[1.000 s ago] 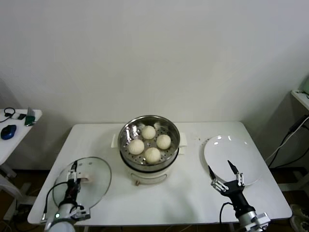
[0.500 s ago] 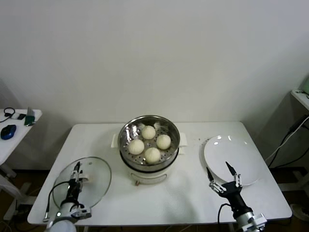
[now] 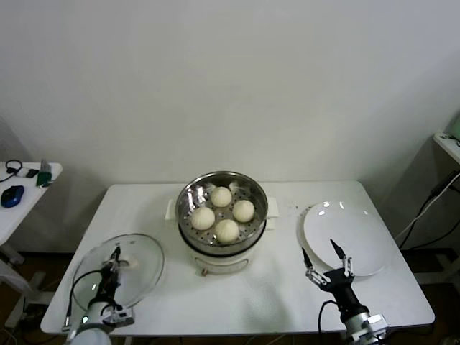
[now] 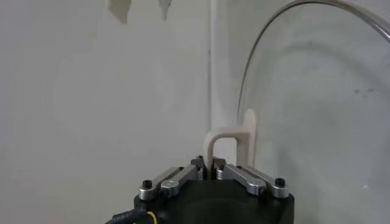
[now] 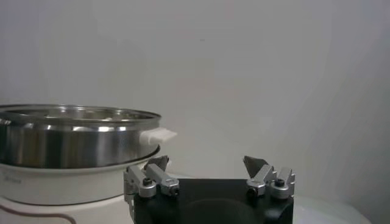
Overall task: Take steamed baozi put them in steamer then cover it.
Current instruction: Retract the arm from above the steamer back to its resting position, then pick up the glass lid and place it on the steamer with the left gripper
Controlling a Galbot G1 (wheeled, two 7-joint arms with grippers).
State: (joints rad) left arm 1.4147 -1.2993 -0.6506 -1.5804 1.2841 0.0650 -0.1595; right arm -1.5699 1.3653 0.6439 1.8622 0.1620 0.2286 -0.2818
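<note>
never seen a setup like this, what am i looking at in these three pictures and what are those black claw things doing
This is a two-armed robot at a white table. The wide picture comes from a camera on its head, looking down. The other two come from cameras on its wrists.

In the middle stands the steamer, with four steamed baozi already in its metal basket. A white plate lies to the robot's right.

The left claw is shut on the white handle of the cover, a glass lid near the table's front left corner. The right claw is open and holds nothing, near the plate's front edge.
</note>
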